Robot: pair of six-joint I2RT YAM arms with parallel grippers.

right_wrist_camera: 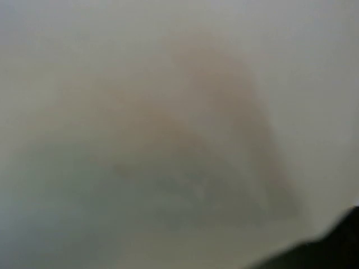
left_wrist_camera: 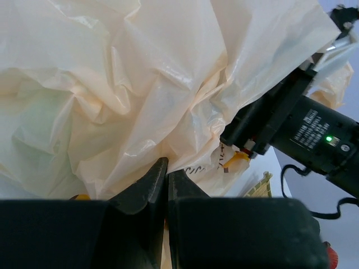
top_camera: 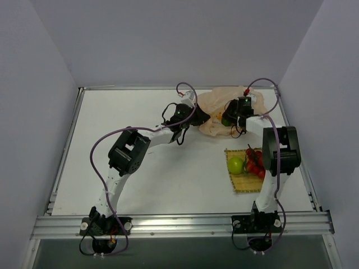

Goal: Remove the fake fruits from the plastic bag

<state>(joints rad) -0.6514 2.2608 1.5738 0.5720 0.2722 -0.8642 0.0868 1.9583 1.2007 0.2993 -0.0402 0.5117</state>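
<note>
Near the far edge of the table (top_camera: 140,168), we see the left gripper (left_wrist_camera: 166,175) clamped tight on a fold of the plastic bag (left_wrist_camera: 140,84). The right gripper (top_camera: 235,114) reaches into the bag's crumpled mouth, and we cannot tell how wide its jaws stand. One round green fruit (top_camera: 236,165) and a cluster of small red fruits (top_camera: 256,166) lie on the woven mat (top_camera: 240,184), well apart from the bag. A dark green shape (top_camera: 226,119) just beside the right gripper may be another fruit inside the bag.

We judge the film thin, light and slippery, apt to ride up with whatever is drawn out, so a pinch at its rim suits it. The glossy fruits look hard, light and prone to roll, and are best taken across the middle.

The overhead view shows the mat and fruits. The left wrist view shows the pinch close up, and the right wrist view is a pale blur of film.
</note>
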